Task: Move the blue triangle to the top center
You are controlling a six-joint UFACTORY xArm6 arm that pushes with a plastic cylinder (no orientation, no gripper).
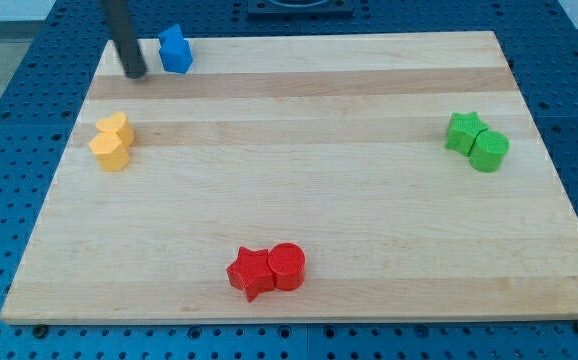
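Observation:
The blue triangle [175, 50] sits near the board's top left corner. My tip [135, 73] rests on the board just left of and slightly below the blue block, a small gap apart. The dark rod rises from it to the view's top edge.
Two yellow blocks [112, 141] touch each other at the left edge. A green star [464, 131] and green cylinder [489, 151] sit at the right. A red star [250, 272] and red cylinder [287, 266] sit at bottom centre. The wooden board [319, 190] lies on a blue pegboard.

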